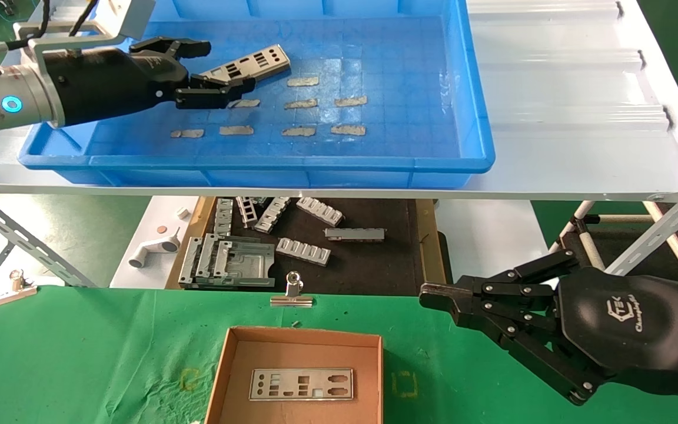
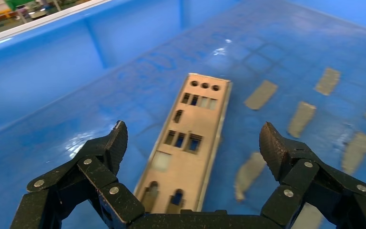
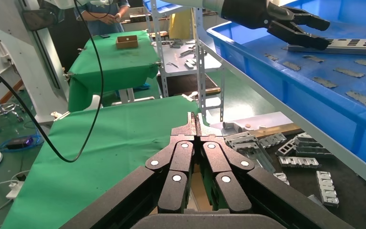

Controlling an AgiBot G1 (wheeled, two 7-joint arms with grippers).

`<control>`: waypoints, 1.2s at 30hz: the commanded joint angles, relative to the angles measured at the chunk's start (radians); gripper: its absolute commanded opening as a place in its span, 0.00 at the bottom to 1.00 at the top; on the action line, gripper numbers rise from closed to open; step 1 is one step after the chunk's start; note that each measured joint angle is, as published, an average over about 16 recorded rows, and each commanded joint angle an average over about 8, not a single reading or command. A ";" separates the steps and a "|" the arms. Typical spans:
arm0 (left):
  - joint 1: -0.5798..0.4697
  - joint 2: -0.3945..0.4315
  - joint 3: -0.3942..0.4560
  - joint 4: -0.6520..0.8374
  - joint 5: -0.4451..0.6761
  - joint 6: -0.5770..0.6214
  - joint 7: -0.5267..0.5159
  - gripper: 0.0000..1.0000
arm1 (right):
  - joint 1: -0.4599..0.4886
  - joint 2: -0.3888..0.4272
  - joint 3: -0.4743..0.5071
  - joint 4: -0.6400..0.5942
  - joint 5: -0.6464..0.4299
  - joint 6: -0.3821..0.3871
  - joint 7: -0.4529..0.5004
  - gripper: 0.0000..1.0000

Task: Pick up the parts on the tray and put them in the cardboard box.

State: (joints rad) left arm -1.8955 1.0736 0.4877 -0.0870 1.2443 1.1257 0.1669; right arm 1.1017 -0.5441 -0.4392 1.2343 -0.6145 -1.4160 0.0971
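Note:
A silver punched plate (image 1: 249,65) lies flat on the floor of the blue tray (image 1: 256,162), at its back left. My left gripper (image 1: 216,69) is open over the plate's near end, one finger on each side of it; the left wrist view shows the plate (image 2: 188,143) between the spread fingers (image 2: 112,145). A second plate (image 1: 302,384) lies flat in the cardboard box (image 1: 230,368) on the green cloth. My right gripper (image 1: 433,295) is shut and empty, hovering right of the box; it also shows in the right wrist view (image 3: 196,125).
Tan tape strips (image 1: 299,131) dot the tray floor. The tray rests on a white shelf (image 1: 574,106). Below, a black mat (image 1: 368,259) holds grey ribbed brackets (image 1: 303,251). A silver binder clip (image 1: 292,293) stands behind the box, another clip (image 1: 15,286) at far left.

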 commanded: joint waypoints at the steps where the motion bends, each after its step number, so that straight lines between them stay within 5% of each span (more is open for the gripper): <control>1: -0.006 0.008 0.000 0.018 0.001 -0.018 0.007 0.73 | 0.000 0.000 0.000 0.000 0.000 0.000 0.000 0.00; 6: -0.013 0.021 -0.001 0.042 0.001 -0.053 0.016 0.25 | 0.000 0.000 0.000 0.000 0.000 0.000 0.000 0.00; 11: -0.017 0.025 -0.002 0.054 -0.001 -0.057 0.022 0.02 | 0.000 0.000 0.000 0.000 0.000 0.000 0.000 0.00; 36: -0.024 0.022 -0.008 0.081 -0.008 -0.042 0.030 0.00 | 0.000 0.000 0.000 0.000 0.000 0.000 0.000 0.00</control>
State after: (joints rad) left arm -1.9191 1.0952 0.4802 -0.0059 1.2361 1.0846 0.1970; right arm 1.1017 -0.5441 -0.4392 1.2343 -0.6145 -1.4160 0.0971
